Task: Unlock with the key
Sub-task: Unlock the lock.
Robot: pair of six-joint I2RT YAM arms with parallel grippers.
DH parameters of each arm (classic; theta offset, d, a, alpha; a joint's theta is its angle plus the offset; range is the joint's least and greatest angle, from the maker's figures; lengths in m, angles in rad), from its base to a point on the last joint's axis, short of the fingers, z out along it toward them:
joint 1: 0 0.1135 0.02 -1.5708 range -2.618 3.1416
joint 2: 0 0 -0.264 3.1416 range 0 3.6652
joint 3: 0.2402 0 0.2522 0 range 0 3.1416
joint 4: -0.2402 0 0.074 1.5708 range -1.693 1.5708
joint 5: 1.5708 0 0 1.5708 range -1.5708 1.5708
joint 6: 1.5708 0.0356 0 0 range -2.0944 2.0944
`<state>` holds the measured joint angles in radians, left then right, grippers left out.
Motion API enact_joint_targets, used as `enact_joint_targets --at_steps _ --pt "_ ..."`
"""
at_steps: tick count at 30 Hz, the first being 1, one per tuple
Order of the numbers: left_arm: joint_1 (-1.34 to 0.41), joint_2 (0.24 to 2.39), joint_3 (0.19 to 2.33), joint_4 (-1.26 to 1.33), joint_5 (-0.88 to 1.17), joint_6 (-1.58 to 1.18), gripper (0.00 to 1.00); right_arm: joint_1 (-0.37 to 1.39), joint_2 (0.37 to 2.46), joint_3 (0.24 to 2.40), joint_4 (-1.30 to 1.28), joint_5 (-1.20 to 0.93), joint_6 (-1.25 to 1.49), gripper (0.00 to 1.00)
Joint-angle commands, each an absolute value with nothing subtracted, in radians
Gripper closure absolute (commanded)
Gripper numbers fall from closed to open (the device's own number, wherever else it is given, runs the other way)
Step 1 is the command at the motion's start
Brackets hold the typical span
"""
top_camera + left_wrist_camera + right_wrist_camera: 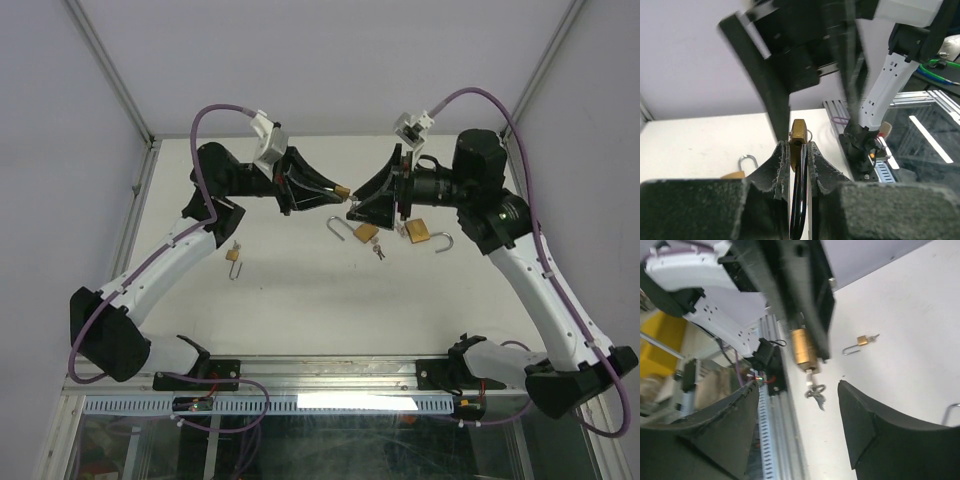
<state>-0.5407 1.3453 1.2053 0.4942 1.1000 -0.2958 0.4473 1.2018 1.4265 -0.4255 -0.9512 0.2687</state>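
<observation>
Desk [300, 310], white top, arm bases along the near edge. Small padlock [233, 254] lies alone toward the left edge, shackle pointing at the near edge.

Mid-desk, slightly right: a bunch of spare keys [379, 250] just beside an open padlock [366, 233], its shackle swung out to the left. Second open padlock [419, 234] sits just to its right, with its shackle hooking toward the right edge.

Above and just beyond those two, both arms meet in the air over the desk's middle. Left gripper [798, 146] is pressed together on the brass padlock [799, 134], pads pinching its flat sides, body sticking out past the fingertips. The dark shackle [799, 200] runs back between the pads. Cannot tell whether the shackle is latched.

In the right wrist view, the key [810, 374] sits at the padlock's free end and looks inserted. The key ring [815, 391] dangles below it.

Right gripper [799, 385] faces that end with its fingers [875, 425] spread wide to either side of the key, touching neither key nor lock.

Far desk edge lies behind the grippers, with plain walls beyond.
</observation>
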Motion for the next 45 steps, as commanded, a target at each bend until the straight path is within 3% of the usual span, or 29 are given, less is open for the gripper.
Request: enact_joint_targets --at_steps 1,5,10,16,22,24,28,37,41,43,45 --pt "-0.554 1.371 1.209 0.507 1.055 -0.393 1.0 0.467 1.097 1.362 -0.372 -0.87 -0.019 0.33" --pt "-0.554 1.382 1.216 0.508 1.062 -0.427 1.0 0.468 1.151 1.4 -0.374 -0.983 -0.087 0.34" --pt "-0.553 1.376 1.214 0.512 1.07 -0.418 1.0 0.468 1.194 1.46 -0.464 -0.935 -0.197 0.36" --pt "-0.554 1.383 1.218 0.504 1.084 -0.425 1.0 0.462 1.227 1.482 -0.462 -0.958 -0.234 0.68" --pt "-0.554 1.384 1.228 0.481 1.089 -0.412 1.0 0.463 1.23 1.488 -0.467 -0.955 -0.235 0.67" --pt "-0.553 1.387 1.231 0.48 1.09 -0.413 1.0 0.463 1.229 1.489 -0.465 -0.955 -0.236 0.72" --pt "-0.554 1.398 1.238 0.486 1.098 -0.416 1.0 0.463 1.234 1.492 -0.449 -0.971 -0.23 1.0" --pt "-0.553 1.404 1.23 0.491 1.097 -0.44 1.0 0.458 1.208 1.394 -0.273 -1.004 -0.092 1.0" --pt "-0.553 1.405 1.226 0.494 1.076 -0.471 0.86 0.457 1.18 1.342 -0.197 -0.996 -0.034 1.0" --pt "-0.554 1.409 1.217 0.506 1.075 -0.491 0.94 0.456 1.171 1.321 -0.175 -0.983 -0.014 1.0" --pt "-0.553 1.413 1.199 0.548 1.075 -0.537 0.9 0.456 1.161 1.297 -0.137 -0.978 0.009 1.0"
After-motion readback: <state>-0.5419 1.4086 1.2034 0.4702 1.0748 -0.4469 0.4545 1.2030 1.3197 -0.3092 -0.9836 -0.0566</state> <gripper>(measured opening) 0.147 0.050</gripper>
